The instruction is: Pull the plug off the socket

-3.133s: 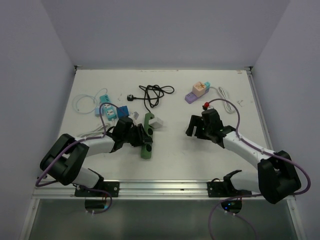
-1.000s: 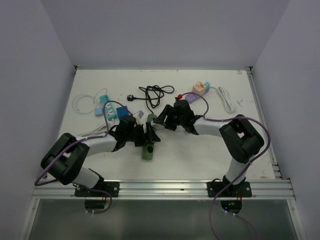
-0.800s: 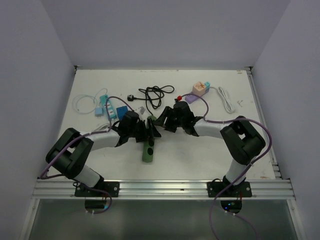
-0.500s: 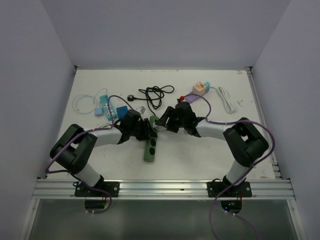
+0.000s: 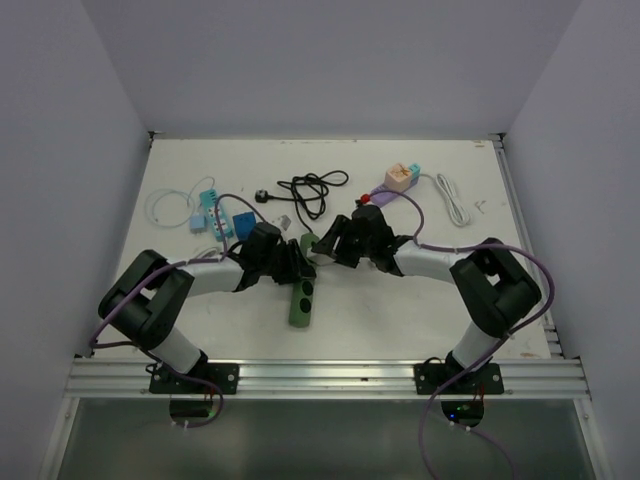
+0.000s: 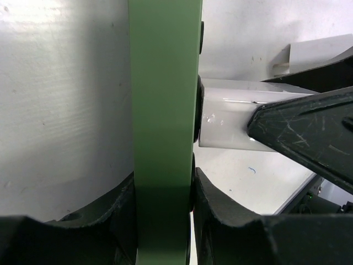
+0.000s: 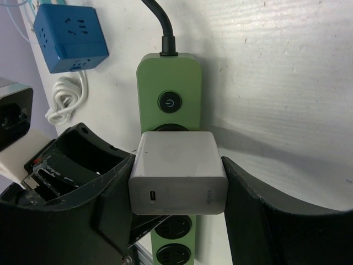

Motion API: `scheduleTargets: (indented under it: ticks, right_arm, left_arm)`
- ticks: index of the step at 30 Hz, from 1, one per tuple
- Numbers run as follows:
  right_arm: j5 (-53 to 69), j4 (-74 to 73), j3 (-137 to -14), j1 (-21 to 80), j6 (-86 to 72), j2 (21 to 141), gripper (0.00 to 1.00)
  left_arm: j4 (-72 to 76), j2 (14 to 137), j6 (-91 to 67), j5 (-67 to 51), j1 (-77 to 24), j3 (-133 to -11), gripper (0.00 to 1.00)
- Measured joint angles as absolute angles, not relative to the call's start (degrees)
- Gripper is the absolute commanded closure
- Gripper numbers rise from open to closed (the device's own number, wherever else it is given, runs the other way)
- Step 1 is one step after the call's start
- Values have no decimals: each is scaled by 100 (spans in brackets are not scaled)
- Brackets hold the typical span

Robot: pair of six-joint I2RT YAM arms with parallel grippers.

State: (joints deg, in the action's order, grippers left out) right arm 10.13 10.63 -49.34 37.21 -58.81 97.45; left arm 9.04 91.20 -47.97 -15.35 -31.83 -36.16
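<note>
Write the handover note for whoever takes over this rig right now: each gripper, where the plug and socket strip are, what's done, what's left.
Left gripper: shut on the green power strip, holding it by its socket face and back.
Right gripper: shut on the white charger plug, one finger on each side.
Plug: still seated in the strip, just below the power button.
Done: both grips are made.
Left: draw the plug out of the socket with the right arm while the left arm holds the strip in place.
</note>
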Motion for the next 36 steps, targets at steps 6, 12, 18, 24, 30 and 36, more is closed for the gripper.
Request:
scheduleTargets:
  ticks: [6,12,18,24,30,36]
  right_arm:
    - [1229,1013,-4772,3623,-5935,9612,100]
    - [1433,893,-4685,3538,-5935,9496,100]
    - [1367,532,-4764,3538,-5885,9334,100]
    - [1114,211,-4989,3581,-5819,9290,100]
    - [932,-217,-5157,3590,-5739,9292,100]
    - [1116,-209,-5111,3470,-5728,9292,100]
  left_arm:
    - [1046,9024,-5000,-1640,-3221,-3415,100]
    - [1024,9024,-5048,-1772,-3227,-3395,100]
    - [908,8965,-5054,-1809,-3256,-3459,100]
    - [475,8965,-5072,-1446,-3433,-3795,100]
    - [115,9098,-5113,-993,-3704,-4064,100]
    - [257,9109,-5144,-1031,-3715,-3999,100]
